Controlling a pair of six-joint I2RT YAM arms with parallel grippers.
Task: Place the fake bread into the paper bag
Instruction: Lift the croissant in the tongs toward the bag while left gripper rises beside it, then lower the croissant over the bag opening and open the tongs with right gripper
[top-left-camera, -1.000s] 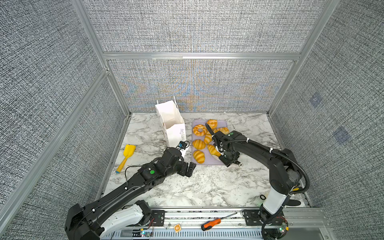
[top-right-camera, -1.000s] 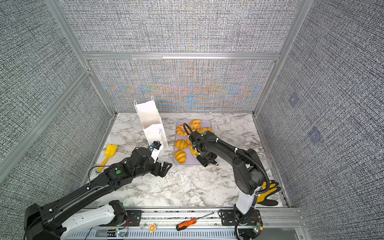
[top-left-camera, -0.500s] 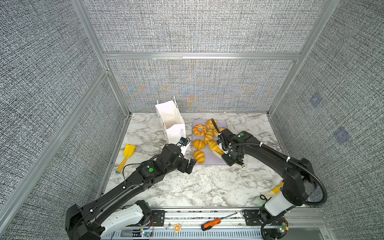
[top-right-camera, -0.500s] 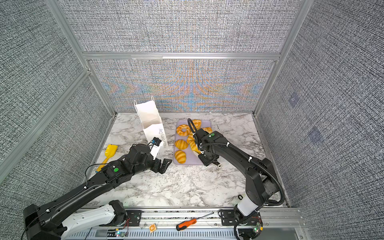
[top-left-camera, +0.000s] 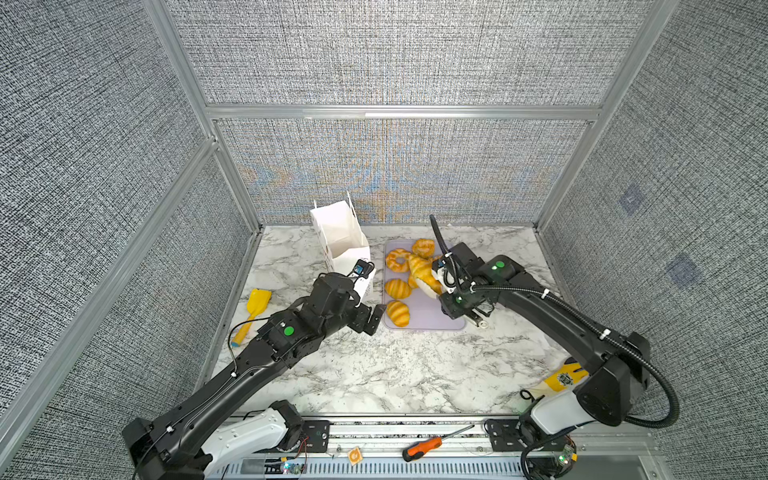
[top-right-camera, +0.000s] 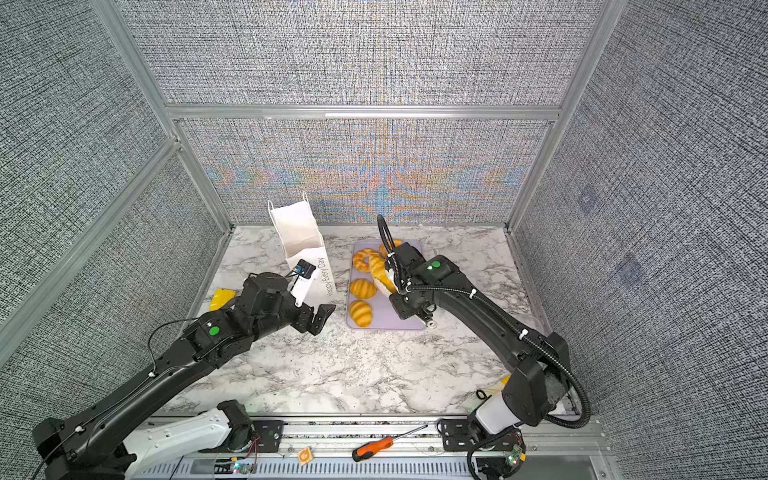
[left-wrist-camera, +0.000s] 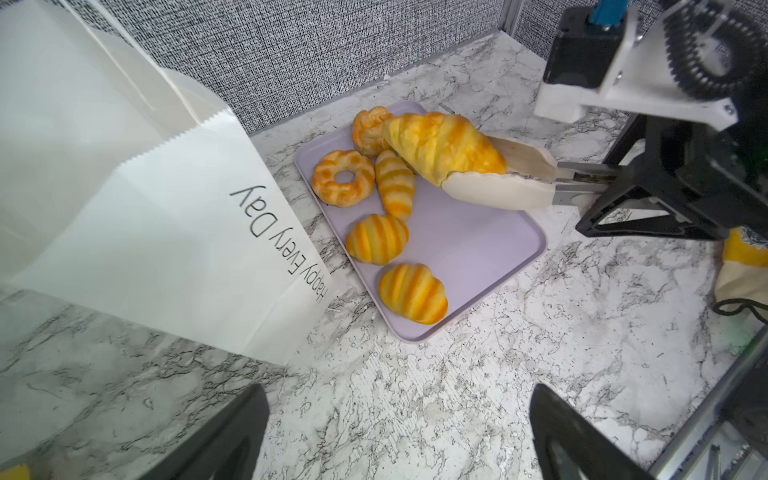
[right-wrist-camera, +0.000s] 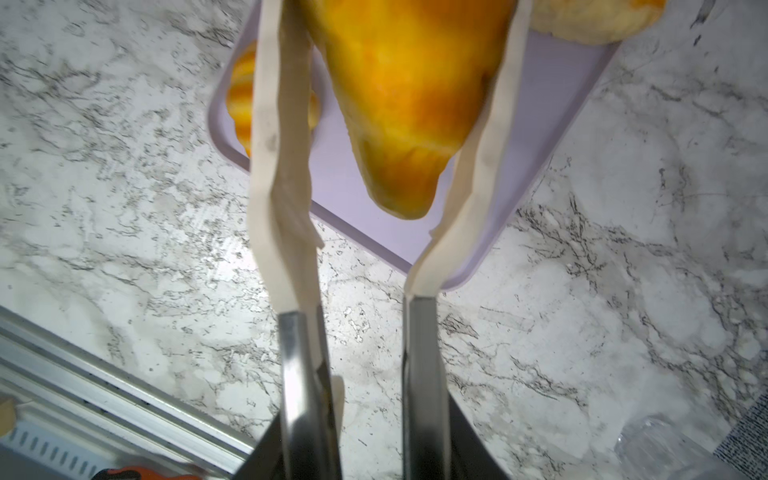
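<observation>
The paper bag (top-left-camera: 345, 241) (top-right-camera: 301, 232) (left-wrist-camera: 145, 208) stands open at the back left, white with grey lettering. Beside it lies a lilac tray (top-left-camera: 428, 320) (top-right-camera: 390, 320) (left-wrist-camera: 478, 249) (right-wrist-camera: 540, 124) of fake bread: a ring (top-left-camera: 397, 259) (left-wrist-camera: 343, 178), two striped rolls (left-wrist-camera: 377, 239) (left-wrist-camera: 412, 293) and others. My right gripper (top-left-camera: 432, 282) (top-right-camera: 386, 282) (left-wrist-camera: 469, 166) (right-wrist-camera: 395, 41) is shut on a large croissant (top-left-camera: 422, 270) (top-right-camera: 377, 269) (left-wrist-camera: 440, 145) (right-wrist-camera: 407, 83) between long cream pads, held above the tray. My left gripper (top-left-camera: 372, 318) (top-right-camera: 318, 318) (left-wrist-camera: 399, 432) hangs open and empty just in front of the bag.
A yellow toy shovel (top-left-camera: 253, 309) lies by the left wall. A yellow-and-black glove (top-left-camera: 561, 378) sits near the right arm's base. An orange screwdriver (top-left-camera: 428, 446) rests on the front rail. Grey panel walls close in three sides of the marble table.
My right gripper has closed on the croissant and raised it off the tray. My left gripper has edged farther back, toward the bag's front corner, still open.
</observation>
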